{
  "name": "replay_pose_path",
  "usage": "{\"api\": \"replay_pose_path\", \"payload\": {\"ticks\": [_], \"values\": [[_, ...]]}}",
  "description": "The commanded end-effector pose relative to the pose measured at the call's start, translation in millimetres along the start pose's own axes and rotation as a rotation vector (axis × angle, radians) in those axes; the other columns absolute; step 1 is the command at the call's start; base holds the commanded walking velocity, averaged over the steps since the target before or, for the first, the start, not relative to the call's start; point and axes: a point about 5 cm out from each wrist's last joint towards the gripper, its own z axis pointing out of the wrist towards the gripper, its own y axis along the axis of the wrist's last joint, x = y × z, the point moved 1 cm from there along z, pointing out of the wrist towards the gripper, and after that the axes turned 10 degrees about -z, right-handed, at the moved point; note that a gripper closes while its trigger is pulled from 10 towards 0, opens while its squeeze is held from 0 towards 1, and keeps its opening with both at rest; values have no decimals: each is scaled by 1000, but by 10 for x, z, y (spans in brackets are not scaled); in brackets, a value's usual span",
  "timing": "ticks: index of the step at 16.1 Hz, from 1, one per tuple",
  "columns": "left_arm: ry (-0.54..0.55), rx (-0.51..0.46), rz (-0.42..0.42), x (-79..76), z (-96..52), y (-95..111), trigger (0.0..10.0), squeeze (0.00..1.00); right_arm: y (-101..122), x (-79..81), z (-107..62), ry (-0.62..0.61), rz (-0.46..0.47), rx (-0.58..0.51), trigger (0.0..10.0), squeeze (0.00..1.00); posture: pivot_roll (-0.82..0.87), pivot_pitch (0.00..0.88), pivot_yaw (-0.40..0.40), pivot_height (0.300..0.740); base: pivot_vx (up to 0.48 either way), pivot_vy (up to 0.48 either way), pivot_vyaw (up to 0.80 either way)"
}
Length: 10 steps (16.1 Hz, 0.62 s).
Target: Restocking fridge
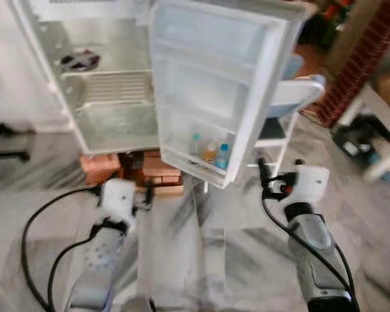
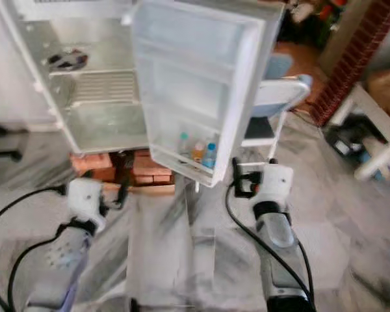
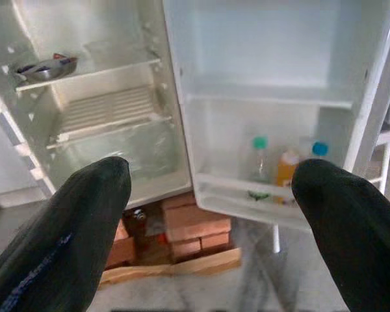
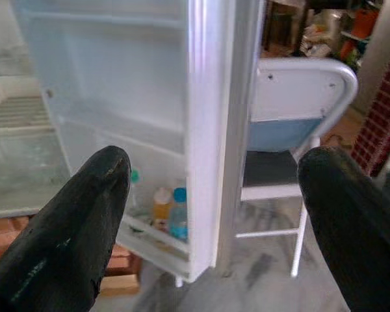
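A small white fridge (image 1: 110, 123) stands open on bricks, its door (image 1: 208, 78) swung toward me. The door's bottom shelf holds three bottles: a green-capped one (image 1: 195, 144), an orange one (image 1: 210, 151) and a blue-capped one (image 1: 223, 156). A dark dish (image 1: 79, 60) sits on the top inner shelf. My left gripper (image 3: 211, 172) is open and empty, held low on the floor side of the fridge body. My right gripper (image 4: 214, 159) is also open and empty, just short of the door's outer edge.
Red bricks (image 1: 101, 166) and a wooden block (image 1: 166, 190) prop up the fridge. A blue-and-white chair (image 1: 292, 97) stands behind the door. A brick wall (image 1: 364, 58) and white furniture (image 1: 383, 130) lie to the right. Black cables (image 1: 39, 221) trail from my arms over the marble floor.
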Motion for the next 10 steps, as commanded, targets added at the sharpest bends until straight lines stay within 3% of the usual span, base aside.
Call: {"api": "replay_pose_path", "payload": {"ticks": [1,10], "values": [[31,14,18,104,-25,-27,10000,0,44,66,33,22,15,-20,10000,0,114,64,-54,740,270,-352,0],[50,9,18,144,-2,-23,10000,0,64,13,29,4,30,-29,10000,0,107,65,-50,740,270,-331,0]]}}
